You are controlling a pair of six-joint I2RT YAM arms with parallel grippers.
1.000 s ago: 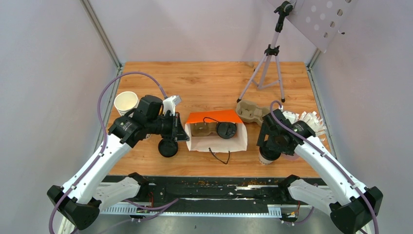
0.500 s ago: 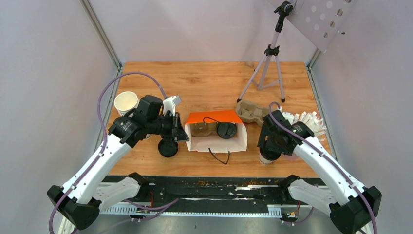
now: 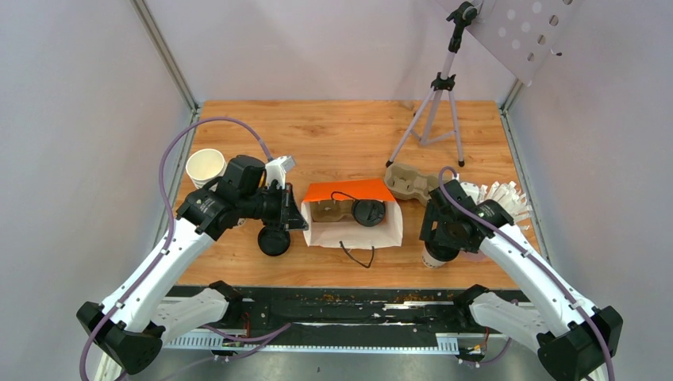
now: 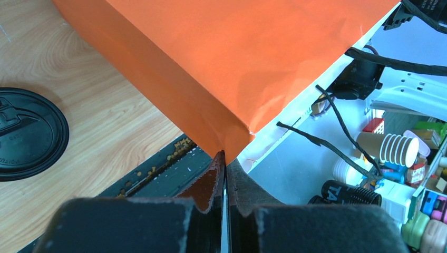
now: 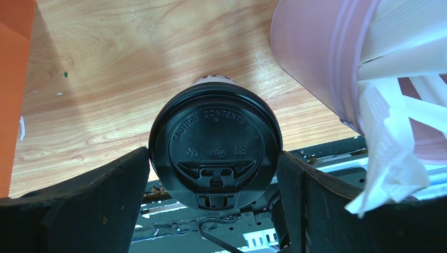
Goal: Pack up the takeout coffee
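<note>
The orange paper bag (image 3: 349,190) lies on its side, its white-lined mouth facing the arms. Inside it are a cardboard carrier (image 3: 327,209) and one takeout coffee (image 3: 369,212) with a black lid. My left gripper (image 3: 298,219) is shut on the bag's left mouth corner; the left wrist view shows that orange corner (image 4: 221,63) pinched at the gripper's (image 4: 225,158) tips. Another takeout coffee (image 3: 433,255) stands near the front edge on the right. My right gripper (image 3: 439,241) straddles it. In the right wrist view the gripper (image 5: 213,158) has both fingers against the rim of the lid (image 5: 215,142).
A black lid (image 3: 274,240) (image 4: 26,134) lies left of the bag. A stack of lidless white cups (image 3: 205,167) stands at the far left. A spare carrier (image 3: 413,181), a tripod (image 3: 436,103) and a pink tub of napkins (image 3: 500,205) (image 5: 327,63) crowd the right.
My right gripper's fingers have drawn in slightly against the lidded cup. The left arm, the bag and the cup have not moved.
</note>
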